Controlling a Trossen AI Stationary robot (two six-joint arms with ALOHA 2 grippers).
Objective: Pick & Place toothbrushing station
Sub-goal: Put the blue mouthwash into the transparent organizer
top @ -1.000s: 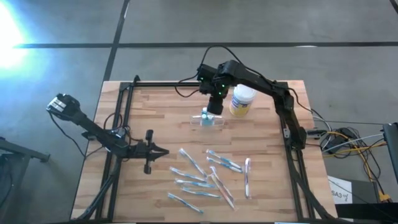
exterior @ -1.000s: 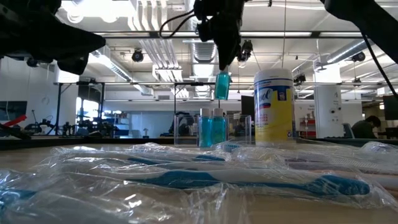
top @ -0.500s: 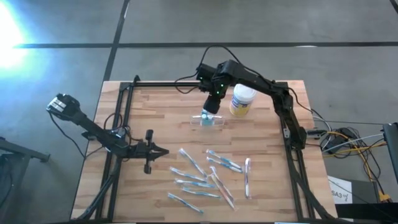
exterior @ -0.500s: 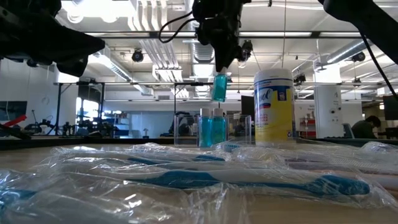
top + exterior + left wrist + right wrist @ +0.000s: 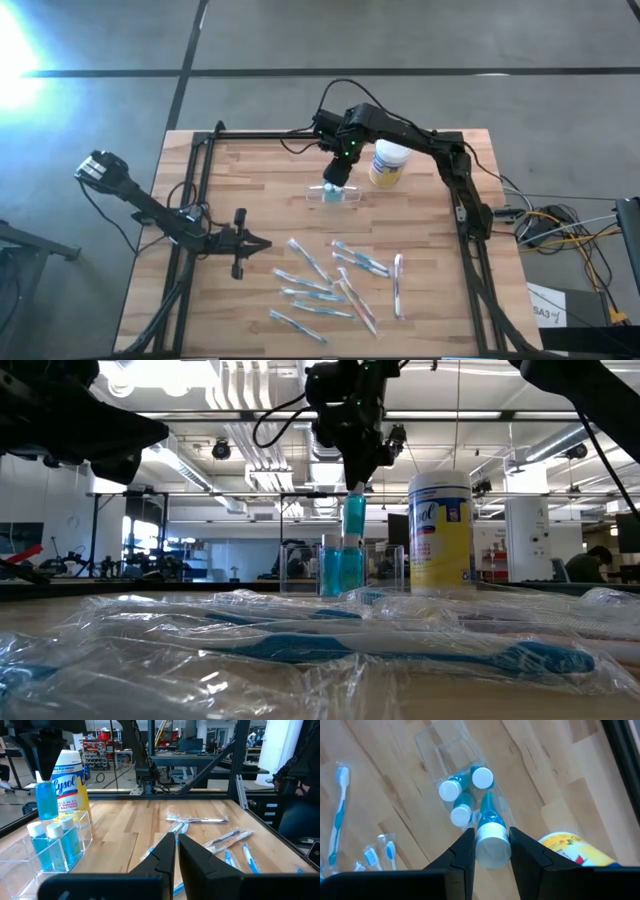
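Observation:
The toothbrushing station [image 5: 335,196] is a clear plastic holder [image 5: 445,750] standing on the wooden table, with three white-capped blue bottles [image 5: 461,813] upright in it. My right gripper [image 5: 490,835] hangs straight above it, shut on another small blue bottle [image 5: 354,517]. That bottle's bottom is just over the caps of the ones in the holder [image 5: 60,850]. My left gripper [image 5: 262,243] waits shut at the table's left, level, pointing toward the right edge. My right gripper pinches the blue bottle by its white cap end [image 5: 490,847] between its two fingers [image 5: 462,855], coming from above and pointing down. The bottle hangs upright below the fingers [image 5: 47,800], clear of the holder and of the bottles in it.
A white-lidded, yellow-labelled canister [image 5: 390,161] stands just right of the holder. Several wrapped toothbrushes [image 5: 330,285] lie scattered over the near half of the table. A black frame [image 5: 200,190] runs along the table's left, right and far edges.
My right gripper has sunk a little toward the holder and rolled about its own pointing line. The blue bottle, tilted half a second ago, now hangs upright and lower, close over the holder's bottles.

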